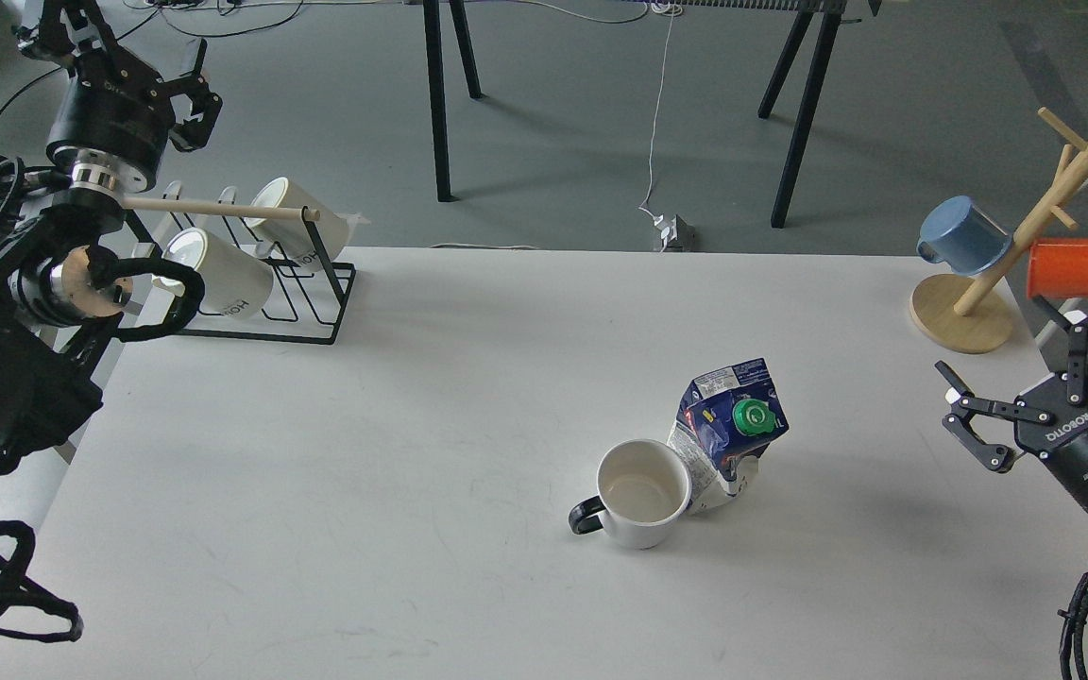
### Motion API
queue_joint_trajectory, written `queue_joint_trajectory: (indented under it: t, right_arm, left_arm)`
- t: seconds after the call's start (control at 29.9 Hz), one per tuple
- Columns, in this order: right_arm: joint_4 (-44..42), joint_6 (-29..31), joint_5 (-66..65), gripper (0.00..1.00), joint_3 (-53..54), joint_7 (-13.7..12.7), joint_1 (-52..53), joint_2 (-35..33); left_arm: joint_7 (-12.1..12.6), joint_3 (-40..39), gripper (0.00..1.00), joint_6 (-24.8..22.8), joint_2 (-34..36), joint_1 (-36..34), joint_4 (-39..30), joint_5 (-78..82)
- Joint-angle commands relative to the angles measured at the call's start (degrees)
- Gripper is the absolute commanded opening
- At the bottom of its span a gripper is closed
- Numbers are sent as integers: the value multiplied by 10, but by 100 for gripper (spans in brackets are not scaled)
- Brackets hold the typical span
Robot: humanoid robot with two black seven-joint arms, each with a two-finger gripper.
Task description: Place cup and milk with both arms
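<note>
The cup (642,493) stands upright right of centre on the table (317,491), handle to the left, touching the milk (728,432) just behind it; the right gripper (1011,397), jaws spread and empty, hovers well apart at the table's right edge; the left gripper (187,94), jaws seemingly spread, hangs far off above the mug rack (313,302); since the two objects touch, grasping either likely nudges or topples the other.

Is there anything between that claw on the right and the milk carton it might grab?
Nothing visible does. The right gripper hangs open beside the table's right edge, and only bare tabletop lies between it and the milk. The cup stands on the carton's far side, up against it, so it does not block that approach.
</note>
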Motion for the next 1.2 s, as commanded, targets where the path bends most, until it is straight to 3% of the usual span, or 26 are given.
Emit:
queue_joint_trajectory:
  t: [0.0, 0.2, 0.4, 0.7, 1.04, 1.17]
  right_arm:
    - [-41, 0, -1, 99, -19, 0, 101, -35]
    - [-182, 0, 0, 100, -100, 1, 320, -1]
    - [-286, 0, 0, 100, -98, -8, 425, 57]
    - [-502, 0, 1, 100, -116, -14, 570, 152]
    - [-497, 0, 12, 100, -138, -14, 577, 167]
    - [-440, 0, 25, 100, -138, -14, 549, 171]
  left_arm:
    - [6, -1, 100, 0, 0, -4, 0, 0]
    - [9, 2, 100, -1, 0, -19, 1, 0]
    - [74, -3, 100, -7, -5, -23, 18, -3]
    - [73, -5, 100, -1, -6, -25, 20, -5]
    - [73, -7, 100, 0, -6, -36, 20, -7]
    - [73, -7, 100, 0, -6, -41, 20, -7]
